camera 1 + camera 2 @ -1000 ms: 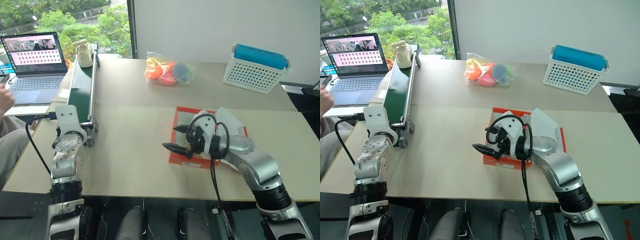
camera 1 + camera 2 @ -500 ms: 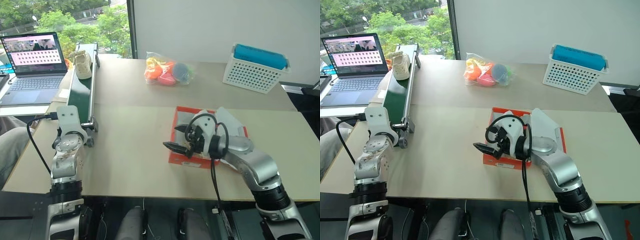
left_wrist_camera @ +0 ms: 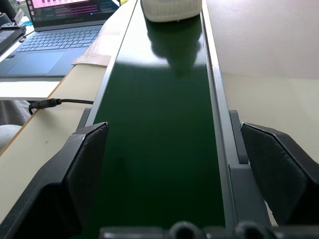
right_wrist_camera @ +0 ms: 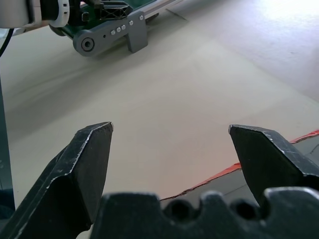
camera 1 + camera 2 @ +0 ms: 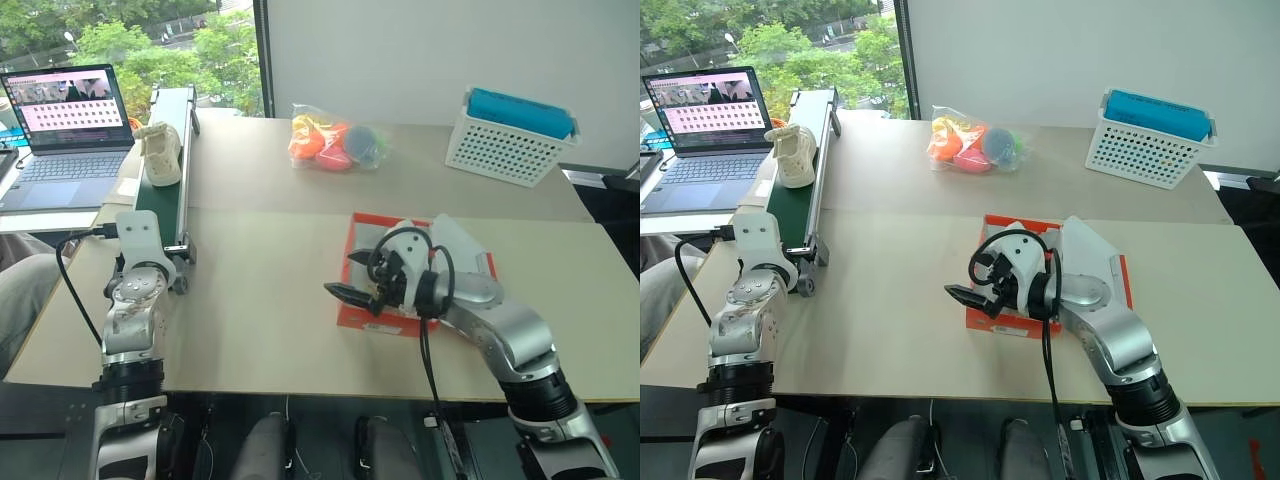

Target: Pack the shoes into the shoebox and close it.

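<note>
- A shoe (image 5: 160,153) rides the green conveyor (image 5: 165,190) along the desk's (image 5: 260,290) left edge.
- The shoebox (image 5: 352,290) lies near the front edge.
- Left gripper (image 3: 164,164) spread, empty, astride the belt's near end.
- Right gripper (image 5: 352,277) spread, empty, over the shoebox's left edge.

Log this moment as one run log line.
shoe: on conveyor belt | left gripper: open, at belt end | right gripper: open, empty, over shoebox | packing: not yet done
</note>
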Action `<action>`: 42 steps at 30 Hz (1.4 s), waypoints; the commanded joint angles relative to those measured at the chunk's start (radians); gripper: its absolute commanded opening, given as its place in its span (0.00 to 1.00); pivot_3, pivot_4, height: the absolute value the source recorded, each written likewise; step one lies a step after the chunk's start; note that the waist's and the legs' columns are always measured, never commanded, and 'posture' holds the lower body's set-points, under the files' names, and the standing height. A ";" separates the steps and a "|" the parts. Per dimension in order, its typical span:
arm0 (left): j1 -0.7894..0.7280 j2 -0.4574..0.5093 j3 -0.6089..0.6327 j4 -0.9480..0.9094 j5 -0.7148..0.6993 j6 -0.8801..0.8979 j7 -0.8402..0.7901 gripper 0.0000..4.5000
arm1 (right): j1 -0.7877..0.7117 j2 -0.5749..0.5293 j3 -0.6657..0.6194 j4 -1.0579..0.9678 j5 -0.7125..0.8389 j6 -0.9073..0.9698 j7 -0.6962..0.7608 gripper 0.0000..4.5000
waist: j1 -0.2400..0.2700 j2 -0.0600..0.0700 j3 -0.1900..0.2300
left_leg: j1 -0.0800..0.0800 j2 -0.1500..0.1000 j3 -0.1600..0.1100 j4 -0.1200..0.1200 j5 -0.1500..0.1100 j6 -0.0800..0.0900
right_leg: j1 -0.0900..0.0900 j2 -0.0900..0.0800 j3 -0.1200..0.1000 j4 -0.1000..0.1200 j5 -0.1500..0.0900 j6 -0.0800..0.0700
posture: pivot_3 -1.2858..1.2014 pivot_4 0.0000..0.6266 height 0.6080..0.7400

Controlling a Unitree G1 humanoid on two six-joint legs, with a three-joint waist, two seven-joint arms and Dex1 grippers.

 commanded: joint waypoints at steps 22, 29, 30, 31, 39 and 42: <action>-0.031 0.014 0.027 0.034 0.020 0.040 0.047 1.00 | -0.008 0.020 -0.072 -0.055 0.034 0.032 -0.045 0.98 | -0.001 0.000 0.000 | 0.000 0.000 0.000 0.000 0.000 0.000 | 0.000 0.000 0.000 0.001 0.000 0.000 | 0.52 0.24 0.76; -0.054 -0.030 0.042 0.011 -0.030 0.083 0.033 0.89 | -0.019 0.019 -0.087 -0.057 0.037 0.040 -0.058 1.00 | 0.000 0.000 -0.001 | 0.001 0.000 0.000 0.000 0.000 0.000 | 0.001 0.000 0.000 0.001 0.000 0.000 | 0.52 0.24 0.76; -0.056 -0.031 0.040 0.007 -0.033 0.078 0.028 0.84 | -0.022 0.019 -0.090 -0.056 0.039 0.041 -0.059 1.00 | 0.001 0.000 -0.001 | 0.001 -0.001 0.000 0.000 0.000 0.000 | 0.001 0.000 0.000 0.001 0.000 0.000 | 0.52 0.24 0.76; -0.061 -0.037 0.045 -0.001 -0.041 0.072 0.026 0.76 | -0.024 0.019 -0.092 -0.056 0.040 0.043 -0.060 1.00 | 0.003 0.000 -0.001 | 0.001 -0.001 0.000 0.000 0.000 0.000 | 0.001 0.000 0.000 0.001 0.000 0.000 | 0.52 0.24 0.76; -0.090 -0.098 0.053 -0.111 -0.097 -0.033 -0.011 0.67 | -0.049 0.017 -0.113 -0.042 0.044 0.050 -0.061 1.00 | 0.014 0.000 -0.001 | 0.001 -0.001 -0.001 0.001 0.001 0.000 | 0.002 0.000 0.000 0.000 0.000 0.000 | 0.52 0.24 0.76; -0.090 -0.108 0.010 -0.173 -0.094 -0.090 -0.048 0.67 | -0.059 0.022 -0.115 -0.035 0.039 0.051 -0.069 1.00 | 0.010 -0.001 -0.001 | 0.000 -0.001 0.000 0.001 0.003 -0.003 | 0.001 0.000 0.000 -0.001 0.000 0.000 | 0.52 0.24 0.76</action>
